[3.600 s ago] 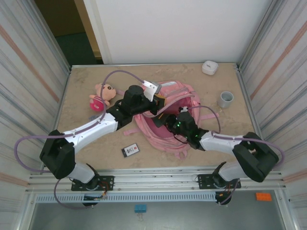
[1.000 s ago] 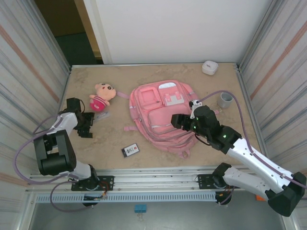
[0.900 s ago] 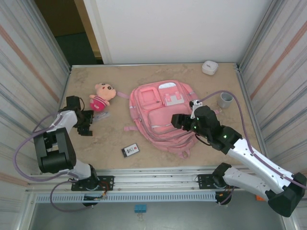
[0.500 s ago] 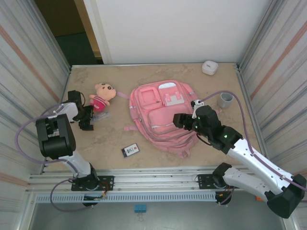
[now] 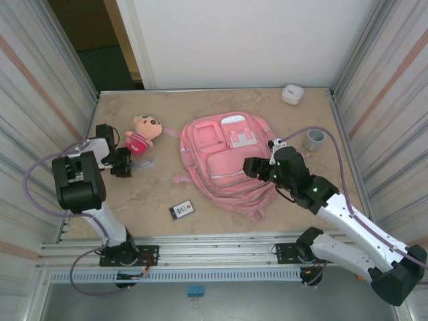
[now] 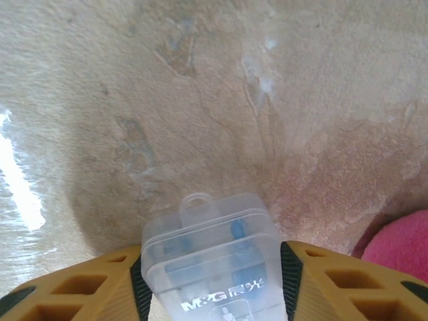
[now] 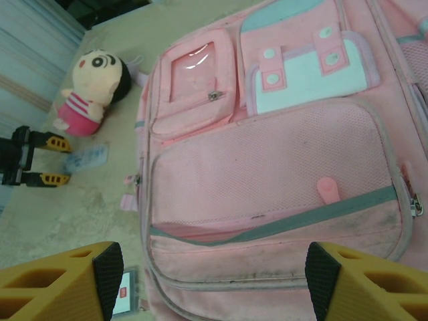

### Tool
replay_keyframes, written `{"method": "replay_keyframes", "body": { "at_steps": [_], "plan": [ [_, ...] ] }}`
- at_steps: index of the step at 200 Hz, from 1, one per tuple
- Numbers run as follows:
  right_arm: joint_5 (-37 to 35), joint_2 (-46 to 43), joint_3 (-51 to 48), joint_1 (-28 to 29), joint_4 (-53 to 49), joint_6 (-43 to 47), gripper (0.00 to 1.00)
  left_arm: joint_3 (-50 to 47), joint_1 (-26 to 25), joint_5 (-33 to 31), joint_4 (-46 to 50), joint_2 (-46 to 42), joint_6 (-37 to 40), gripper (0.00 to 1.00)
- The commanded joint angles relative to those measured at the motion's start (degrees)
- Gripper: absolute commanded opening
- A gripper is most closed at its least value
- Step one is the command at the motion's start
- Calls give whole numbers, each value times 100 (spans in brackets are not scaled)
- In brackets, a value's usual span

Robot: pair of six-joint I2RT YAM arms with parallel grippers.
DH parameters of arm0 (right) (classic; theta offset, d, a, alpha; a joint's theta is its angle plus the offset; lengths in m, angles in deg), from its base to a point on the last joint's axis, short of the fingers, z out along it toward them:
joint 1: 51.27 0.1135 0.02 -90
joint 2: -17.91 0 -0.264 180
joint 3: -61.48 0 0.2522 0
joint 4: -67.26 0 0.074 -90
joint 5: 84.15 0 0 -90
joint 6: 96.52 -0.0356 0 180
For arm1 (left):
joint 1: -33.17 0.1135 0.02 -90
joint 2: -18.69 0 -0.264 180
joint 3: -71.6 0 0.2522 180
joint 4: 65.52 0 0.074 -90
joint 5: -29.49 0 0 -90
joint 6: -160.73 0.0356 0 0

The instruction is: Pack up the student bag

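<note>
A few seconds ago both arms were bunched over a rumpled bag; we now find them drawn apart. The left gripper (image 5: pixel 127 163) has swung out to the left and, over the last second, crept up to a small clear plastic case (image 6: pixel 212 261). Its black pads lie against the case's two sides, but we read it as still closing on the case. The right gripper (image 5: pixel 251 167) has hardly shifted in that second. Its yellow fingers (image 7: pixel 63 277) stand wide apart and hold nothing. Right beneath and ahead of it, the large pink fabric backpack (image 5: pixel 221 150) lies flat and face up on the beige stone-patterned table (image 5: pixel 134 200), well off to the left gripper's right. On the bag's front, the right wrist view gives us a clear-window pocket (image 7: pixel 196 73), a white patch with pink tabs (image 7: pixel 304 70) and, below them, a broad mesh pocket (image 7: pixel 267 160) edged in grey. From above we can make these out too. The left wrist view adds white lettering on the case and blue shapes inside it. From above we place a small plush doll in a pink dress (image 5: pixel 141 132) just beyond the left gripper, and a small dark card (image 5: pixel 182 210) on the table between the two arms.
</note>
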Motion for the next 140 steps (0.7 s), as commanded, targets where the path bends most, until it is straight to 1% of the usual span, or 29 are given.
{"method": "replay_keyframes", "body": {
  "at_steps": [1, 41, 57, 73, 96, 102, 112, 140],
  "plan": [
    [-61, -59, -48, -62, -21, 138, 73, -410, -1, 220, -197, -301, 3, 51],
    [219, 19, -41, -62, 140, 138, 73, -1014, -41, 563, -288, -1217, 83, 44],
    [517, 102, -79, -62, 333, 133, 73, -1222, -118, 690, -281, -1647, 159, 43],
    [1006, 281, -83, -55, 602, 94, 73, -1428, -219, 875, -313, -2085, 196, 42],
    [1669, 670, -53, 60, 1027, 17, 73, -1716, -531, 1235, -459, -2623, 262, 41],
    [1806, 957, -19, 121, 1128, 6, 73, -1805, -627, 1354, -543, -2755, 255, 41],
    [1967, 1232, 53, 245, 1265, -25, 73, -1941, -806, 1526, -686, -2958, 180, 41],
    [2239, 2015, 341, 620, 1571, -76, 74, -2281, -1477, 1723, -1216, -3445, -77, 40]
  ]
}}
